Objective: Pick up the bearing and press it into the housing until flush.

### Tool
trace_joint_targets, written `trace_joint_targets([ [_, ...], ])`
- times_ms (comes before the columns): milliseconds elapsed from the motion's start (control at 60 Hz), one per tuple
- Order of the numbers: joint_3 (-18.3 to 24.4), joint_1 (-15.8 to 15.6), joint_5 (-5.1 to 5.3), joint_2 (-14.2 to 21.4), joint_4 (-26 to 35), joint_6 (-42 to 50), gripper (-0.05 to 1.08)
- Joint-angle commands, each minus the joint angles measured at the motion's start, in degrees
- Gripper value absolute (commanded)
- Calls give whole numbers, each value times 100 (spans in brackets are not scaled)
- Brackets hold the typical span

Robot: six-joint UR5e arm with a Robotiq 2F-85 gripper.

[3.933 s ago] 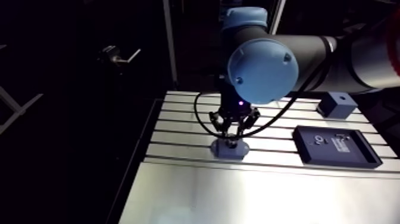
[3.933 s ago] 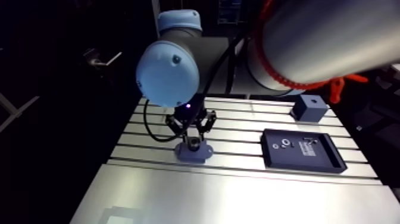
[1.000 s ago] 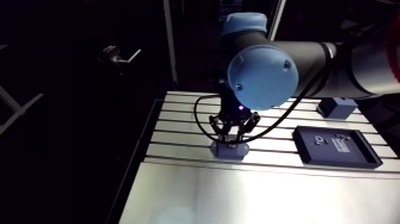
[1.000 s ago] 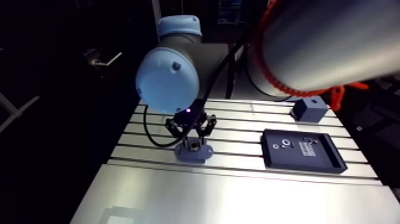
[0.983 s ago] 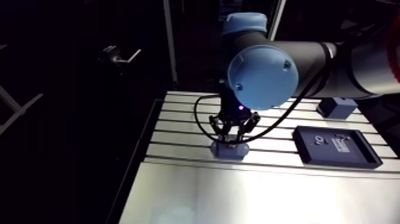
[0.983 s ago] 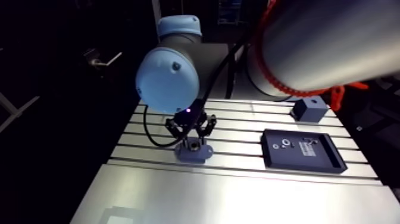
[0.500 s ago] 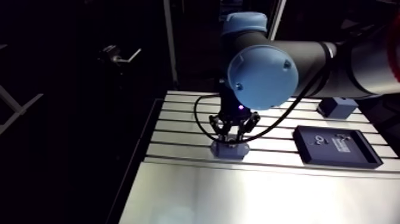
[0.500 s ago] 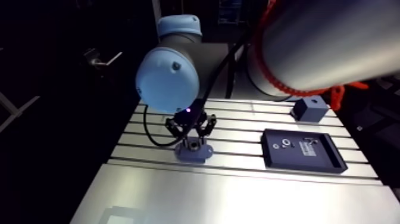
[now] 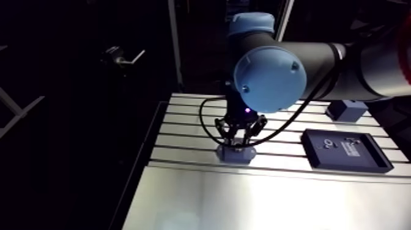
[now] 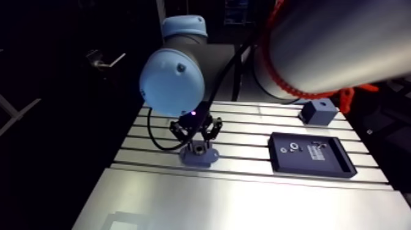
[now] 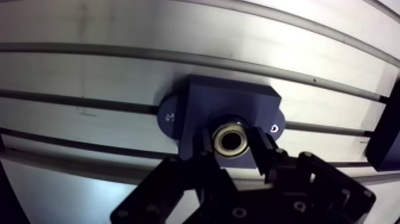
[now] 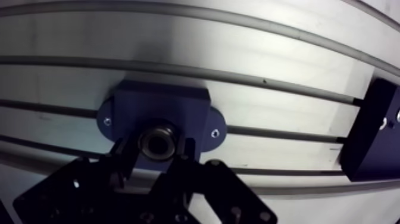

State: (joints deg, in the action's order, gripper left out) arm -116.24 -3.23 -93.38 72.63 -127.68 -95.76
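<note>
**Gripper.** In the arm view the gripper (image 10: pixel 197 145) points straight down over the left half of the table (image 10: pixel 257 202). In the wrist view its 2 fingers (image 11: pixel 205 145) stand on opposite sides of the bearing (image 11: pixel 231 137) and pinch it between their pads. No gap shows on either side.

**Bearing.** The bearing is a metal ring with a dark centre hole. It sits at the round bore in the middle of the housing (image 11: pixel 221 102), with the finger pads touching its outer rim. Whether its top face is level with the housing surface cannot be told.

**Housing.** The housing is a blue-grey block with 2 rounded ears, 1 on each side. Each ear carries 1 small hole. The block lies flat on the table, across the dark slots, directly under the gripper.

**Other items.**
- A dark rectangular tray (image 9: pixel 347 167) lies flat on the table, well apart from the housing, on the right side. A few small light parts lie in it; they are too small to identify.
- A small blue block (image 9: pixel 346 109) stands behind the tray, near the table's far edge.
</note>
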Motion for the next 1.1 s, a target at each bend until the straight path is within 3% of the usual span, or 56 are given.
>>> trace_joint_targets([
  [17,0,-2,0,1,1,0,59],
  [717,0,-2,0,1,-7,-35,56],
  [867,0,-9,9,52,-8,-53,40],
  [917,-1,-11,48,86,-8,-53,39],
  [950,-7,-11,117,113,-8,-53,32],
  [1017,-9,-11,132,132,-8,-60,20],
  [1100,-16,-19,139,133,-8,-62,15],
])
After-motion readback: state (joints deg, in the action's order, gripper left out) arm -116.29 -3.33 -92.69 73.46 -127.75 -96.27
